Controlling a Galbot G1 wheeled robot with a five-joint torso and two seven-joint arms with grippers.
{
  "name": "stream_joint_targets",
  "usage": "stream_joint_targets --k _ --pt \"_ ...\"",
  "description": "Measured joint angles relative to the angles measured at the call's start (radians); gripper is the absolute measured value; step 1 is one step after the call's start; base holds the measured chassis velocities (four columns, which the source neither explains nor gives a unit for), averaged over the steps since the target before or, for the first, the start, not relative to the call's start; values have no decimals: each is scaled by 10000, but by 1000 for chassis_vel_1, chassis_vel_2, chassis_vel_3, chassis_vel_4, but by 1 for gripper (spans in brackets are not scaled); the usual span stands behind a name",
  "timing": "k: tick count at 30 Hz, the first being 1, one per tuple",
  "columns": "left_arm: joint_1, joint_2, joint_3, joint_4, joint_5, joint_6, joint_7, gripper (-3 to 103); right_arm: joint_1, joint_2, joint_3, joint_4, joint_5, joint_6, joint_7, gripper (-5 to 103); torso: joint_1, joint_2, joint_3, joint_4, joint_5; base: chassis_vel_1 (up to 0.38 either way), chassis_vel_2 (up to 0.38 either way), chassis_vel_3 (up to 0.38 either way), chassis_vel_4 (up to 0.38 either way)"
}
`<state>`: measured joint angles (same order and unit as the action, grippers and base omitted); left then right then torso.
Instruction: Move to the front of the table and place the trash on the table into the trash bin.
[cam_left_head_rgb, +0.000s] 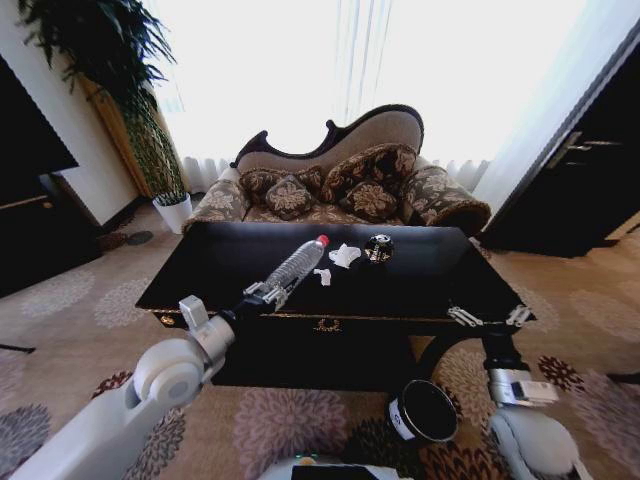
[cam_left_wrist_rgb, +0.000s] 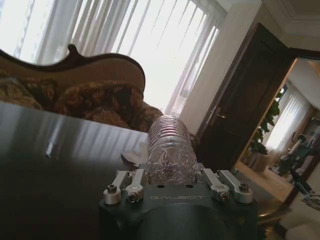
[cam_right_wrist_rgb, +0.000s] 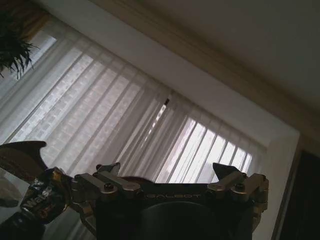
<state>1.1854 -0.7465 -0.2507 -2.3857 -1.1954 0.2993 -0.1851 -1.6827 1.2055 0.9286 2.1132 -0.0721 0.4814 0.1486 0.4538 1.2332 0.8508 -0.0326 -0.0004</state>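
Two pincers in play. Left pincer (cam_left_head_rgb: 268, 292) out over the desk (cam_left_head_rgb: 230, 260), near the front edge and left of the middle, closed on the base of a clear plastic bottle (cam_left_head_rgb: 297, 264). Bottle angled up off the glossy black top, red cap (cam_left_head_rgb: 322, 240) pointing toward the far edge and the sofa (cam_left_head_rgb: 340, 185). From the left wrist, ribbed bottle (cam_left_wrist_rgb: 171, 157) clamped snug between the jaws, desk (cam_left_wrist_rgb: 60, 165) stretching away beneath. Just right of the cap: crumpled tissue (cam_left_head_rgb: 345, 255), with a smaller paper scrap (cam_left_head_rgb: 322, 276) nearer the middle, both flat on the top. Dark shiny can (cam_left_head_rgb: 378, 247) beside the tissue on the right, apart from it. Right pincer (cam_left_head_rgb: 489, 317) at the front right corner, fingers spread wide, nothing between them, tips level with the front edge. From the right wrist, same spread jaws, gap bare, dark can (cam_right_wrist_rgb: 42, 197) sitting off to one side by a finger, curtains behind. Bin (cam_left_head_rgb: 424, 411) down on the carpet before the desk, right of the middle, mouth up, white label on its side, well below the top. Gold emblem (cam_left_head_rgb: 327, 324) on the front apron. Potted plant (cam_left_head_rgb: 150, 150) at the far left, beside the sofa.
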Motion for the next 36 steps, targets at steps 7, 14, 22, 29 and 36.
stream_joint_targets --k 7,14,22,29,36 --pt "-25 -163 507 -798 -1488 220 -733 38 125 -12 222 -257 -2817 2051 543 100 0 0 0 2 1 0 0 0 0" --pt "-389 -124 915 -1202 -2764 357 -1231 38 327 116 353 -852 -5637 3256 1305 100 0 1 1 1 2 0 0 0 0" --pt "-301 -76 1152 -1192 -2858 459 -1079 38 533 527 -95 -1088 -7862 3300 2383 100 0 0 1 2 1 0 0 0 0" --pt "-1324 -46 1995 -1174 -2961 492 -1100 38 580 585 -383 -443 -8568 3264 2453 100 2 0 2 1 0 0 0 0 0" --pt "-2322 -26 2571 -1163 -3469 543 -1173 38 567 719 -783 -205 -9017 3228 2384 100 1 0 1 2 1 0 0 0 0"
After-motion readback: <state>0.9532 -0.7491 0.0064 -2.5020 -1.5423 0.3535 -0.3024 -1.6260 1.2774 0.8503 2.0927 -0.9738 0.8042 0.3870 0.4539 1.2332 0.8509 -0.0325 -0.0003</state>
